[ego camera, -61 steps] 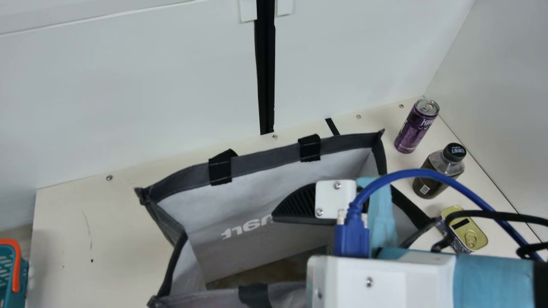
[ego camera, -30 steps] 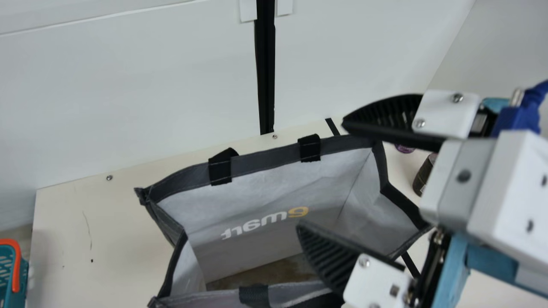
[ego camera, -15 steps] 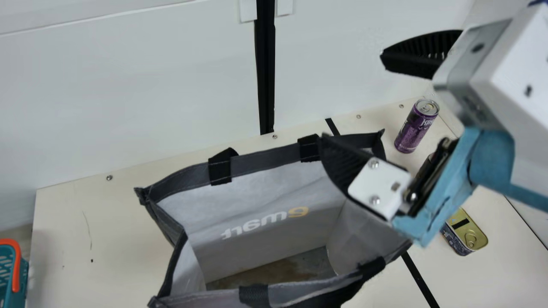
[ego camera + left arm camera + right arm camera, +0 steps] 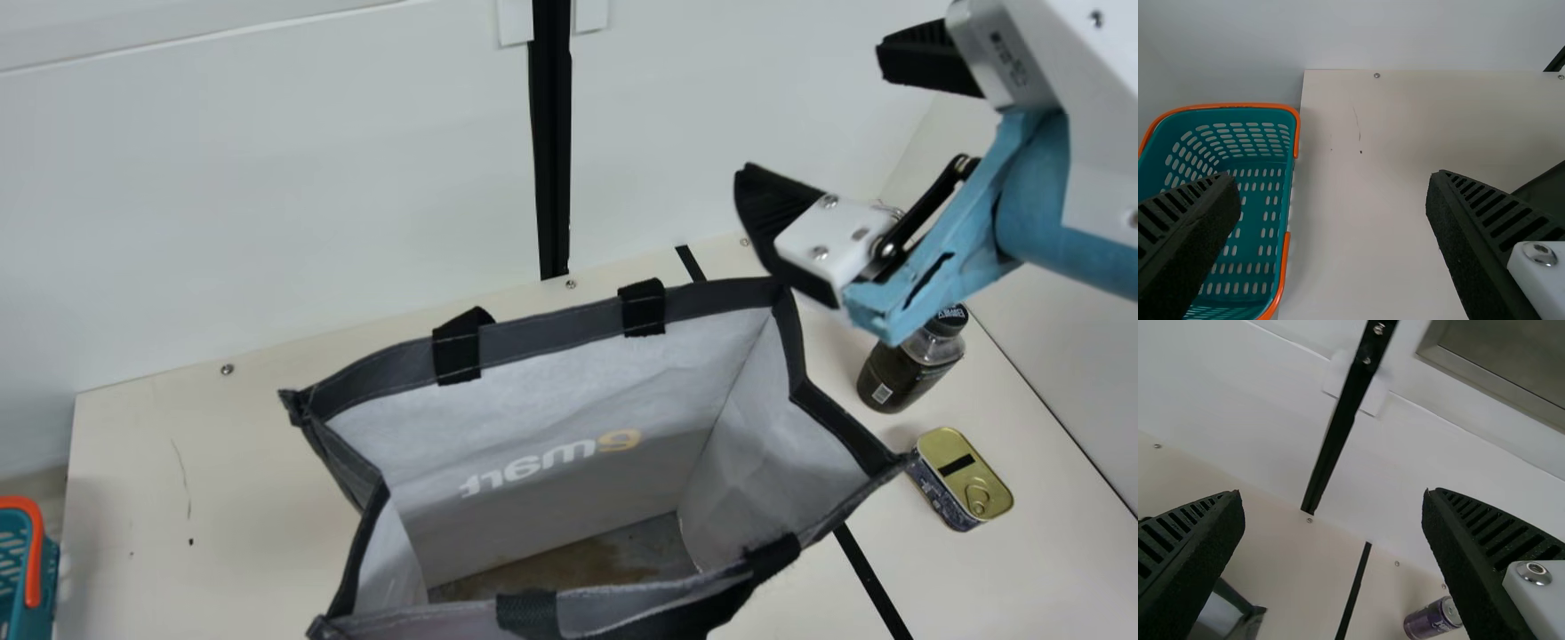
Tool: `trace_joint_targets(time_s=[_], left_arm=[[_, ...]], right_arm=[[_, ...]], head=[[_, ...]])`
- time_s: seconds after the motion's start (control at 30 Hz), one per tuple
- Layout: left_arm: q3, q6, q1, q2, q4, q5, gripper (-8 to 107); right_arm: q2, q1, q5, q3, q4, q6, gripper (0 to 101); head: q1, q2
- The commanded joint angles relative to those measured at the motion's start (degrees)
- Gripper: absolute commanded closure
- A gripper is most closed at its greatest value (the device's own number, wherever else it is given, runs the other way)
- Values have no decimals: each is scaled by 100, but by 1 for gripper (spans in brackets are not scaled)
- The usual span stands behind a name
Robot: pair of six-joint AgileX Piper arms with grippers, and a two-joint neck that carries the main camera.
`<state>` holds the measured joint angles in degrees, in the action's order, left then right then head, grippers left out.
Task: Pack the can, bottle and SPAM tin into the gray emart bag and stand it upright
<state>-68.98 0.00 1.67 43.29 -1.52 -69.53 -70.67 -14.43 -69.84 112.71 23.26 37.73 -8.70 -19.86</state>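
At your far left, the teal basket [image 4: 1265, 230] with its orange rim sits against the cream table's [image 4: 1365, 200] left edge. Your left gripper [image 4: 1335, 176] hangs there with its fingers spread wide, and a broad strip of tabletop separates the basket from the bag. The gray emart bag [image 4: 551, 338] stands mid-table with its mouth open, so you see down to its bottom; the main view cuts off its near side. Its far rim stands near the white far wall [image 4: 311, 222], which bounds your room there.

Above the bag's far right corner is your right gripper [image 4: 811, 114], fingers wide apart. That arm hides nearly all of the purple can [image 4: 1428, 622] in the main view; in the right wrist view, a finger overlaps the can's top end, near the far wall. The dark bottle [image 4: 893, 378] is upright nearer you, its cap partly behind the gripper, with the right wall close beyond. Nearer still, the gold-topped SPAM tin [image 4: 965, 476] lies right beside the bag's right corner; whether they touch, you can't tell.
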Motion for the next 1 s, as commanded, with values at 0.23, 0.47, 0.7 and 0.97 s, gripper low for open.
trace_joint_targets(time_s=[0.23,0.47,0.7,0.97], left_arm=[[0,0,0,0,0,0,9],[0,0,0,0,0,0,9],[0,0,0,0,0,0,9],[0,0,0,0,0,0,9]], right_arm=[[-146,-747,-6,-143,43,147,6],[-215,-1077,-6,-258,-119,261,6],[-221,-1346,-6,-505,-284,366,6],[-179,-1528,-6,-906,-437,433,6]], head=[[-130,-14],[-130,-14],[-130,-14],[-130,-14]])
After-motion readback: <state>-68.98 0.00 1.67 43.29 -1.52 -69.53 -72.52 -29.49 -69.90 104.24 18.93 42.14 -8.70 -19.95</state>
